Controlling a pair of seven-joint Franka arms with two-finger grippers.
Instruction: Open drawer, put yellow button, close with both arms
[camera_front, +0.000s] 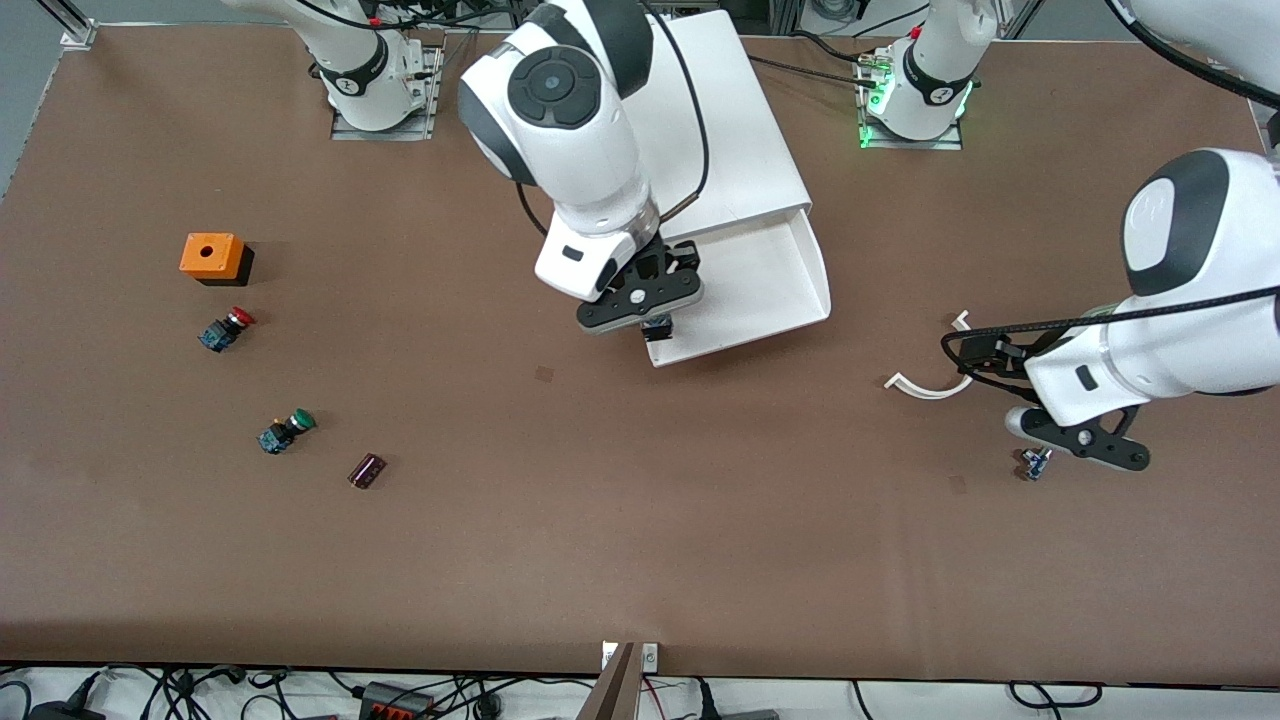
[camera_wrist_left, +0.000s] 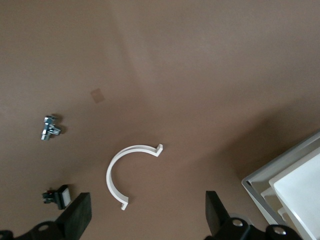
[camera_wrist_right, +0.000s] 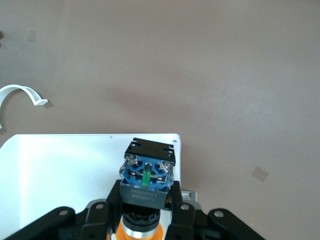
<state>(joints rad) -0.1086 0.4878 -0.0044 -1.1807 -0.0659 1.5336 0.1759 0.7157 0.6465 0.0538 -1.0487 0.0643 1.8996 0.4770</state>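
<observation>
Yellow-capped push-button with blue base (camera_wrist_right: 145, 187) sits pinched in your right tool (camera_front: 655, 318), cap pointing down into the wrist, blue base outward. That tool hangs over the pulled-out white top drawer's (camera_front: 760, 290) corner nearest the front camera, just at its rim, so you likely need to carry it inward over the tray before release. Your left tool (camera_front: 1085, 440) is moving, spread over the brown bench (camera_front: 600, 520) toward the left arm's end, beside a white curved plastic clip (camera_wrist_left: 127, 172).

We see even, bright light from above on the brown tabletop (camera_front: 640, 520). Shadows are soft and short, as beside the orange box (camera_front: 211, 256). The white drawer (camera_front: 770, 285) is nearly overexposed. Both wrist views are softer, with dark blurred fingers (camera_wrist_left: 75, 217).
</observation>
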